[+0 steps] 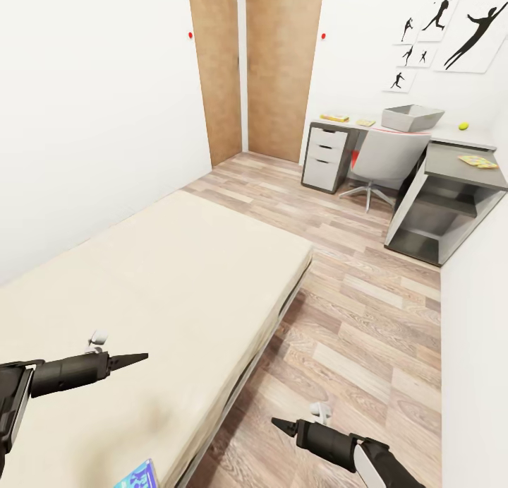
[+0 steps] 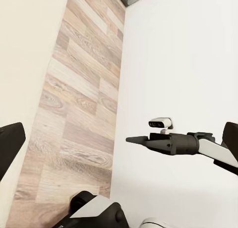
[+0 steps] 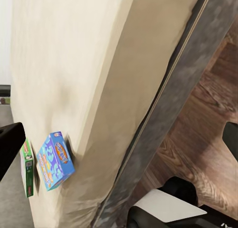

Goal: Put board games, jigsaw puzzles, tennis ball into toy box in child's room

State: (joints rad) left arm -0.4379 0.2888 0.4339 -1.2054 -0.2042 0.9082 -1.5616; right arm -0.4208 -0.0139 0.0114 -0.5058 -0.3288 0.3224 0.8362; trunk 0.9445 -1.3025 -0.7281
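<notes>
White walls and plank floor frame the bed [image 1: 162, 276], where the robot stands at its edge with both arms low and forward, apparently ready to collect games. Two game boxes lie on the mattress, the blue one [image 3: 55, 160] beside the green one [image 3: 29, 169], and neither is held. Left gripper [image 1: 130, 361] and right gripper [image 1: 282, 426] look open and empty; the toy box [image 1: 411, 117] waits on the table [image 1: 451, 136] with one yellow ball [image 1: 463, 126].

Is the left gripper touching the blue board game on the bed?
Apart. In the head view the left gripper hangs above bare mattress, and the blue board game lies nearer the robot, with cream bed surface showing between them.
</notes>
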